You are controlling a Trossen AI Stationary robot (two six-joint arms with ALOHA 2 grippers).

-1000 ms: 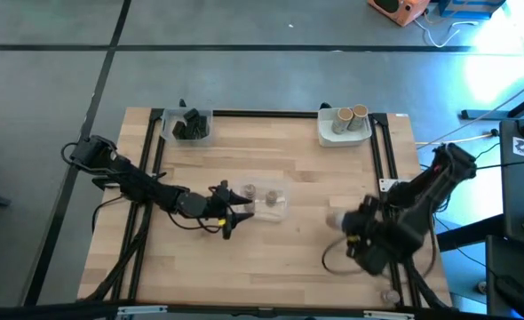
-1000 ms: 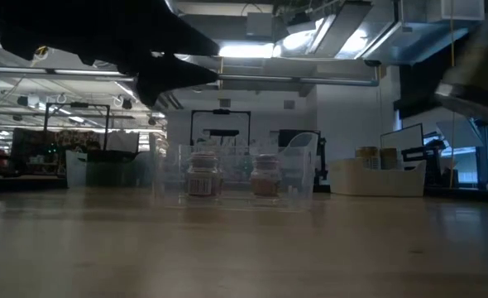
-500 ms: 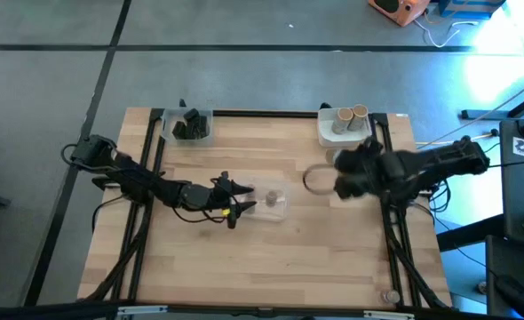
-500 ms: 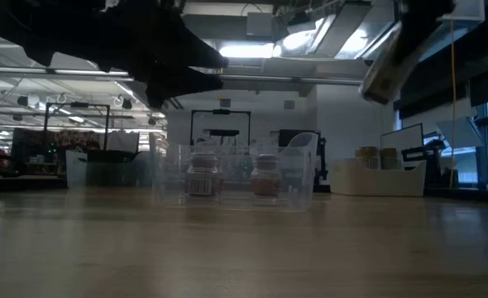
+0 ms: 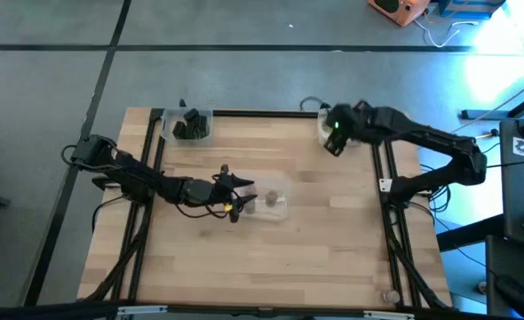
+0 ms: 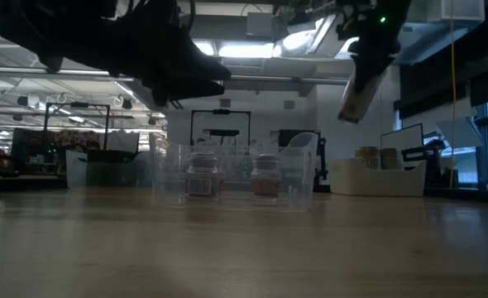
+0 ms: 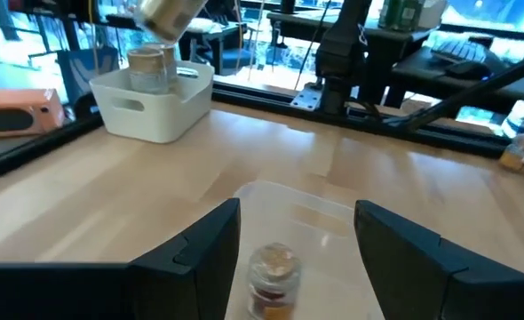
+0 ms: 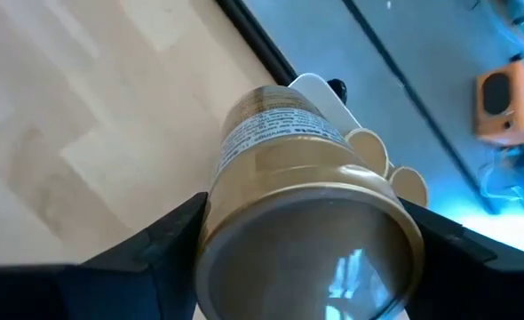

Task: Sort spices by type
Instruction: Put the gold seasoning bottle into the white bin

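High view, left to right for you: clear tray [image 5: 189,126] at the far-left corner of the worktop [image 5: 271,258] holds the dark blocky spices [image 5: 191,123].

Left gripper [image 5: 244,197] sits mid-worktop, just left of a second clear tray [image 5: 272,202]. Its fingers are spread apart with nothing between them. Your left wrist view shows one small grey-brown jar [image 7: 273,276] in that tray, right ahead of the open fingers [image 7: 197,249]. Low view shows two such jars [image 6: 203,175] upright, side by side in the tray.

Right gripper [image 5: 334,133] is up over the far-right corner, at the near-left edge of the white tray [image 5: 326,135]. It's clamped on a tan cylinder [image 8: 304,197]; you can see the fingers either side of it in the right wrist view. Low view has that cylinder [image 6: 356,89] tilted and well clear of the worktop.

White tray already carries other tan cylinders [image 5: 360,124] with pale round tops, standing upright.
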